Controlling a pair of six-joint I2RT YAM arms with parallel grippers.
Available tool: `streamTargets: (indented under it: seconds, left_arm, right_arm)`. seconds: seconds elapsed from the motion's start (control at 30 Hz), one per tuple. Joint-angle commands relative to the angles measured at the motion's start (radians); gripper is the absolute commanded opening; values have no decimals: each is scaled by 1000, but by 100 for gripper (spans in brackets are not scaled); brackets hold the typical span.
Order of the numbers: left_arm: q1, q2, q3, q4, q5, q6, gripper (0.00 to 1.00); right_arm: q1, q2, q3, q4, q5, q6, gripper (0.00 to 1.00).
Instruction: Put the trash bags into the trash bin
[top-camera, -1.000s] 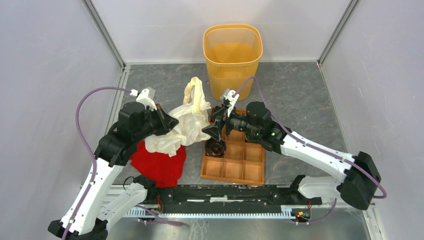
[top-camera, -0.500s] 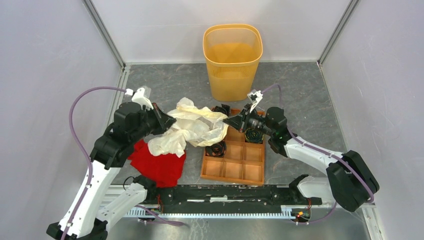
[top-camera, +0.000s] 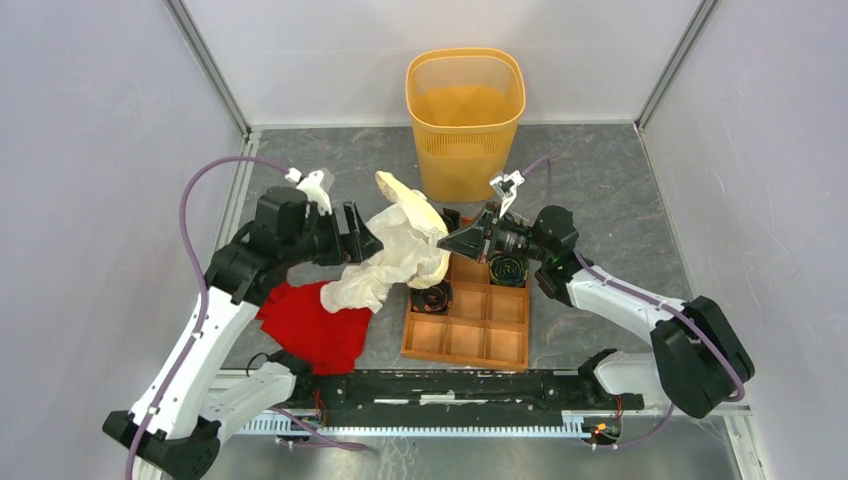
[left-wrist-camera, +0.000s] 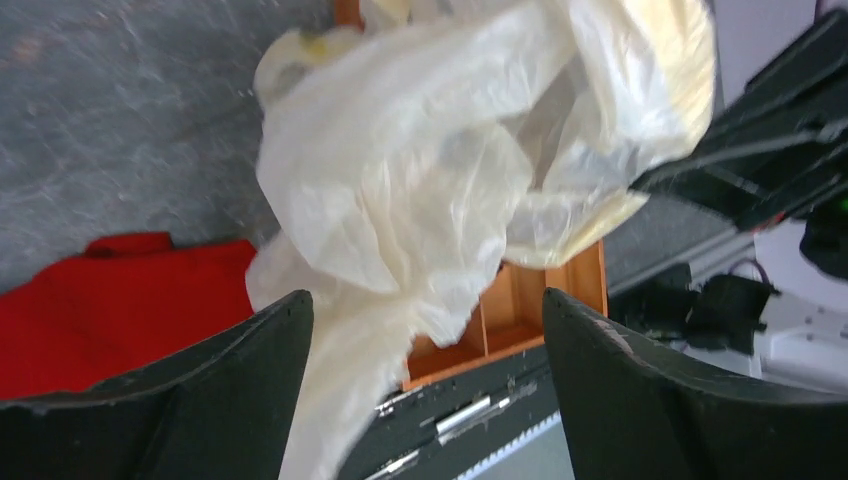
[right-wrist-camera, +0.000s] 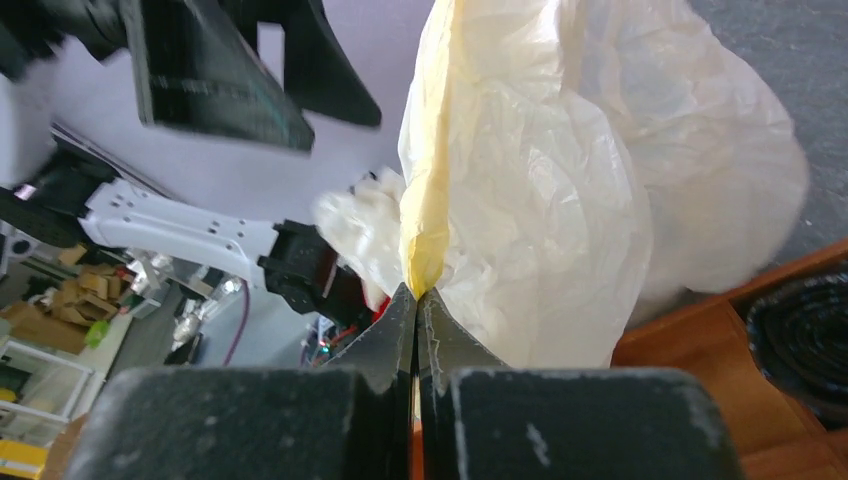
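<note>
1. The table (top-camera: 600, 180) has a dark grey, marbled top streaked with paler veins.
2. Plain pale panels close it in: a back wall (top-camera: 330, 50), a left wall (top-camera: 90, 150) and a right wall (top-camera: 770, 150).
3. Aluminium posts rise from the table's back left corner (top-camera: 207, 65) and back right corner (top-camera: 679, 60).
4. A ribbed metal rail (top-camera: 450, 425) runs along the near edge.
5. The light is soft and even, with a faint violet cast on the side walls.
6. In the right wrist view, blurred brown cardboard boxes (right-wrist-camera: 45, 330) show in a room beyond.
</note>
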Motion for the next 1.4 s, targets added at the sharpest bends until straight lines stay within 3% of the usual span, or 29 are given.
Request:
streamTargets:
  seconds: [0.0, 0.4, 0.5, 0.73, 0.77, 0.87, 1.03, 1.1, 1.17, 1.27, 1.37]
  left_arm:
    - [2, -78, -108, 36, 158, 9, 96]
    - [2, -74, -278, 131, 156, -42, 100]
    - [-2, -45, -306, 164, 224, -46, 100]
    - [-66, -50, -415, 283, 227, -117, 98]
    - [-72, -48, -418, 296, 210, -122, 91]
    - [-78, -35, -399, 310, 182, -124, 56]
    - [-78, -39, -347, 271, 134, -92, 5]
    - [-78, -53, -306, 211, 101, -58, 2]
    - [-78, -72, -253, 152, 86, -30, 2]
    - [-79, -107, -161, 101, 147, 9, 2]
    - [-76, -113, -36, 26, 179, 6, 2]
  right_arm:
    - [-5, 14, 45, 132, -11, 105, 0]
    - [-4, 34, 111, 162, 10, 172, 0]
    - [-4, 41, 131, 157, 14, 176, 0]
    - [-3, 85, 196, 165, 35, 204, 0]
    - [-4, 96, 203, 184, 33, 220, 1]
    - [-4, 117, 214, 248, 15, 269, 0]
    - [-4, 115, 224, 189, 0, 216, 1]
    - [-5, 106, 247, 48, 3, 112, 0]
    - [-7, 96, 310, -207, 42, -85, 1]
    - [-7, 107, 469, -650, 226, -407, 12]
    - [-8, 154, 678, -934, 323, -611, 21]
